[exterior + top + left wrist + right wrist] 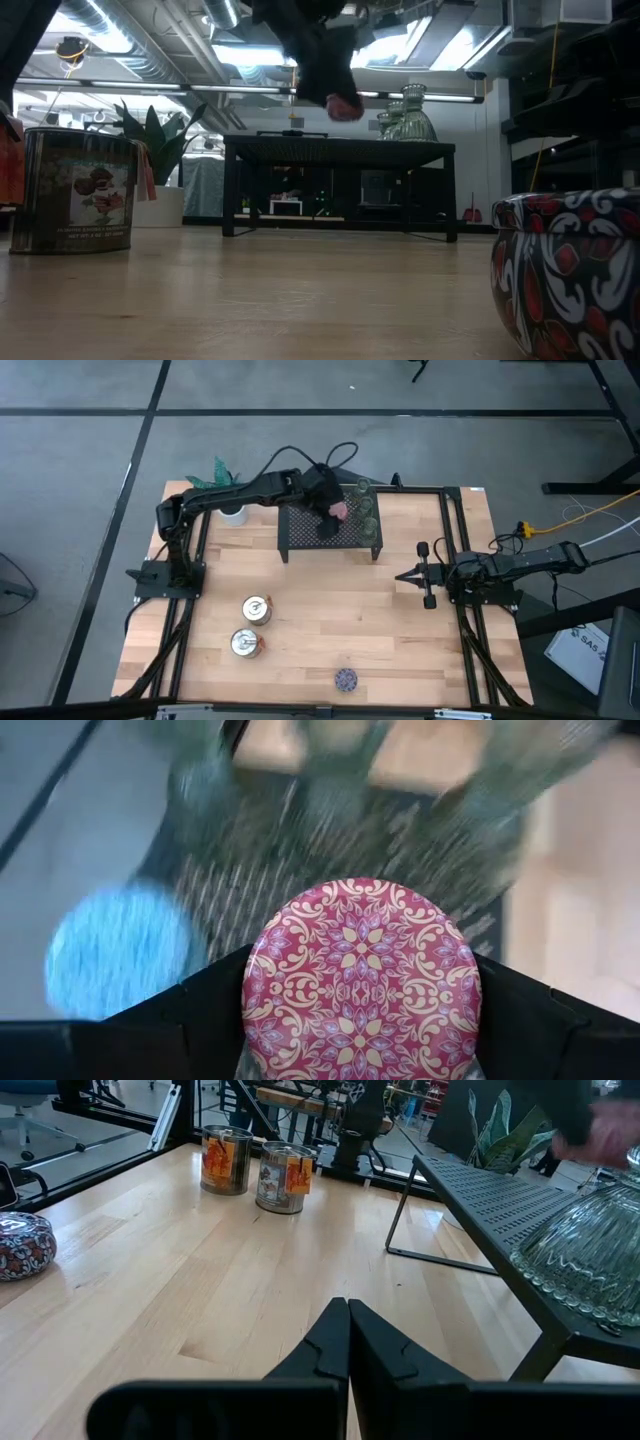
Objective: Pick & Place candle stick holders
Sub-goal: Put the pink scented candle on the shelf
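Observation:
My left gripper is over the black mesh rack, holding the pink patterned holder. Three olive-green glass holders stand on the rack's right end. A blue holder shows blurred beside the pink one; what it rests on I cannot tell. Two silvery holders with orange marks and the purple holder stand on the table. My right gripper is shut and empty at the table's right. My left gripper pinches the pink holder by its round sides between its two fingers, one on each side. The fingers come from above, pointing down. The holder's patterned face is toward the wrist camera. In the low view the holder hangs clear above the rack's top.
A white pot with a green plant stands at the rack's left. Bare wood lies between the rack and the silvery holders. From the right wrist view the rack's leg and a glass holder are close ahead.

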You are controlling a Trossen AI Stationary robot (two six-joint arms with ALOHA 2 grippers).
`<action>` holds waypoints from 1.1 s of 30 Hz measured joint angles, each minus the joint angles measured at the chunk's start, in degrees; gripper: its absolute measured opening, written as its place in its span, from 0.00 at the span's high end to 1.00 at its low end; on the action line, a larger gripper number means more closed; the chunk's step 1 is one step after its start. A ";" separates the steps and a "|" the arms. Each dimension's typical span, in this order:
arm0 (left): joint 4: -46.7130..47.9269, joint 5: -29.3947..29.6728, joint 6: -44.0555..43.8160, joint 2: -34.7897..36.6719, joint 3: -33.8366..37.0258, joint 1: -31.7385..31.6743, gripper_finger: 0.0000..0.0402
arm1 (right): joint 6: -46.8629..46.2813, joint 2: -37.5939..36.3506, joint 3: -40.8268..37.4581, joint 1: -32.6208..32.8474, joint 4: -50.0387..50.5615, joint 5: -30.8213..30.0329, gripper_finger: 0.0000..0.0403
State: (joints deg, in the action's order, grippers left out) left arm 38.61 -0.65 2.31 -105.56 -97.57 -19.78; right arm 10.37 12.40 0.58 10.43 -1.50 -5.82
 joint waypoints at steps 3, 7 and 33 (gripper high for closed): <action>1.12 6.00 -5.82 -1.00 0.04 0.48 0.26 | 0.00 0.00 0.00 0.00 0.00 0.00 0.99; 1.49 9.89 -11.54 -1.93 0.04 0.18 0.26 | 0.00 0.00 0.00 0.00 0.00 0.02 0.99; 0.20 8.61 -18.41 -5.40 0.04 0.12 0.21 | 0.00 0.02 0.00 0.00 0.00 0.02 0.99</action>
State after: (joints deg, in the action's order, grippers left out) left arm 38.81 7.95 -16.10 -110.96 -97.54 -19.66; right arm 10.37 12.43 0.58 10.44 -1.50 -5.80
